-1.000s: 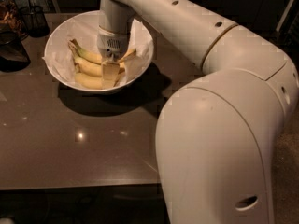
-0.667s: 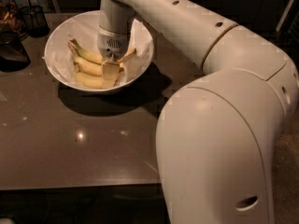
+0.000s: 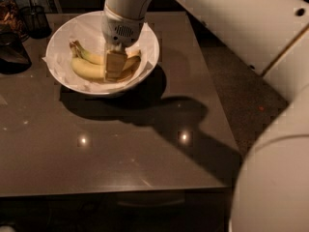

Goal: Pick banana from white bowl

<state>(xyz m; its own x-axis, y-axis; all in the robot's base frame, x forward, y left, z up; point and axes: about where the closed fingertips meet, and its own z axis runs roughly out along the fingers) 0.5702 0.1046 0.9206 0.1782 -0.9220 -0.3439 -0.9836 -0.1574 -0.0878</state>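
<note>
Yellow curved banana (image 3: 87,70) lies left-to-right in the wide, paper-lined white bowl (image 3: 152,46), directly under your white two-finger gripper (image 3: 115,67). You cannot tell whether the claw is clenched.

perhaps head-high view, looking down, gripper (image 3: 116,67) in white bowl (image 3: 150,40)

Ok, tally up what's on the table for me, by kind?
Bananas: 3 can be made out, lying in the bowl under the gripper
White bowl: 1, paper-lined
Dark containers: 3, at the far left, partly cut off by the frame
Total: 7
</note>
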